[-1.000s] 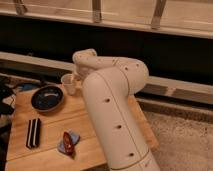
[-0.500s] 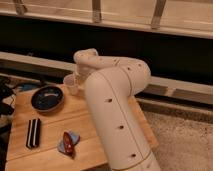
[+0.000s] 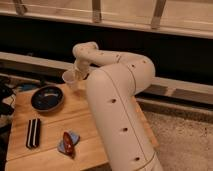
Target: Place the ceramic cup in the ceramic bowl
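The ceramic cup point(image 3: 70, 78), small and pale cream, is at the tip of my arm over the table's far edge, up and to the right of the bowl. My gripper point(image 3: 78, 75) is shut on the cup, and most of it shows left of the white wrist. The ceramic bowl point(image 3: 47, 98), round and dark with a blue inside, rests on the wooden table point(image 3: 95, 125) at its far left and holds nothing. The cup is a short way from the bowl's rim and does not touch it.
A black striped block point(image 3: 33, 133) lies at the table's front left. A red and blue object point(image 3: 67, 142) lies near the front edge. My large white arm point(image 3: 117, 110) covers the table's right side. Dark clutter point(image 3: 6, 97) sits left of the table.
The gripper has lifted the cup a little, near the bowl's far right. Nothing else on the table has moved.
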Robot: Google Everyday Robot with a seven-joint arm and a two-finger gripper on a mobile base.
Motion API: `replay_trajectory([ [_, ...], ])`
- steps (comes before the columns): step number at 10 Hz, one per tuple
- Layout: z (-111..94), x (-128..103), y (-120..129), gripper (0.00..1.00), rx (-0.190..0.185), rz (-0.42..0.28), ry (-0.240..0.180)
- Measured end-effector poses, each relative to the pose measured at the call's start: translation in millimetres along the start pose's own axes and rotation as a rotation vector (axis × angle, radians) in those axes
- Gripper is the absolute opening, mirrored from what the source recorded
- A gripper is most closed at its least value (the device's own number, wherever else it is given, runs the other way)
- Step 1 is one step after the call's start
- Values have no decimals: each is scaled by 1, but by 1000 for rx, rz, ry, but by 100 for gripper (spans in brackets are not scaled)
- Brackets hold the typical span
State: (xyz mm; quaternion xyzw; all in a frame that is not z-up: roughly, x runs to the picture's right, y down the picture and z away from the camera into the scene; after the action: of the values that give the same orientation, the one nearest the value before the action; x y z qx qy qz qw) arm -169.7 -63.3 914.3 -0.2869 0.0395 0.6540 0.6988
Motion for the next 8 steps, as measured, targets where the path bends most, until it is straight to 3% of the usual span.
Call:
replay_trajectory([
  [4, -38, -3, 21, 1, 1, -35, 2],
  [8, -49, 1, 38, 1, 2, -87, 8],
])
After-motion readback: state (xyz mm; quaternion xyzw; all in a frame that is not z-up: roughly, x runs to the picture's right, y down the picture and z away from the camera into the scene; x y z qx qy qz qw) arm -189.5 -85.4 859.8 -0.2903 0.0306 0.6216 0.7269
